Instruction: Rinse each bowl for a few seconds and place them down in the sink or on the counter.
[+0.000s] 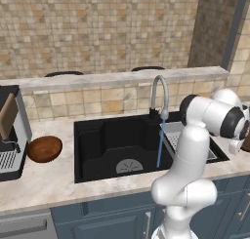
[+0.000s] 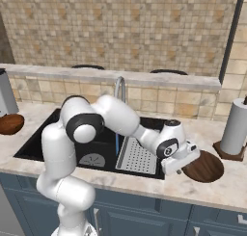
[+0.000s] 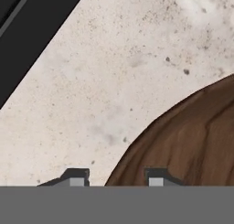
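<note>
One reddish-brown bowl (image 2: 205,167) (image 3: 192,136) lies on the pale counter (image 3: 114,81) just right of the black sink (image 1: 97,135) (image 2: 34,146). My gripper (image 2: 179,171) (image 3: 115,178) hangs low at this bowl's left edge. Its jaws straddle the rim, one fingertip (image 3: 75,178) over the counter and the other over the bowl's inside, with a gap still showing beside the rim. The other bowl (image 1: 44,149) (image 2: 9,123) sits upright on the counter left of the sink. Water (image 1: 159,145) runs from the silver faucet (image 1: 158,94) (image 2: 119,88) into the basin.
A grey perforated tray (image 2: 137,158) lies in the sink's right part, under my forearm. A paper towel roll (image 2: 239,126) stands behind the right bowl. A coffee machine (image 1: 10,135) sits at the counter's far left. The tiled ledge runs behind the faucet.
</note>
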Tool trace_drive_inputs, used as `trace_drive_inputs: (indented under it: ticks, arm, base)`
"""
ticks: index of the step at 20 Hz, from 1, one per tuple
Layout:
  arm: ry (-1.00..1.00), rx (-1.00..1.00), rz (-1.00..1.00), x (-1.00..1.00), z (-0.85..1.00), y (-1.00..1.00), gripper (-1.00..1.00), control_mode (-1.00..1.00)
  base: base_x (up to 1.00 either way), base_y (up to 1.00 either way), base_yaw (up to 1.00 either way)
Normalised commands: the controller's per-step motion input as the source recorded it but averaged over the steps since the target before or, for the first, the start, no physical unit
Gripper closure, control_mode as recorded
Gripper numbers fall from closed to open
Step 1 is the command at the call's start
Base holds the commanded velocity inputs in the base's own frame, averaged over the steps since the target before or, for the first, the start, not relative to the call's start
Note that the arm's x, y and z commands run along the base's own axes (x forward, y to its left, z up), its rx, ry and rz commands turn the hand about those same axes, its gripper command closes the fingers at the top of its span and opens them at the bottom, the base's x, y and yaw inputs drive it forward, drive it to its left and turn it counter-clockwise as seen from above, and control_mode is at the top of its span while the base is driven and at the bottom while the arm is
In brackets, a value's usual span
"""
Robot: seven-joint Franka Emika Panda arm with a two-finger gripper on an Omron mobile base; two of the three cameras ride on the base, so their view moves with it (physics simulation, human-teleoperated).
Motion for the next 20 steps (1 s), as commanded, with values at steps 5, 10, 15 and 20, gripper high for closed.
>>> trace_drive_inputs:
  ticks: [5,10,15,20]
  arm:
    - [0.00,0.00,0.03,0.00,-0.11,-0.16,1.00,-1.00]
    - [-0.01,0.00,0.13,-0.01,0.00,-0.07,1.00,-1.00]
    - [-0.01,-0.05,0.48,-0.08,0.17,0.00,1.00,-1.00]
    - [-0.01,-0.08,0.68,-0.28,0.22,0.17,1.00,-1.00]
  base:
    - [0.00,0.00,0.00]
    - [0.00,0.00,0.00]
    - [0.00,0.00,0.00]
    - [0.00,0.00,0.00]
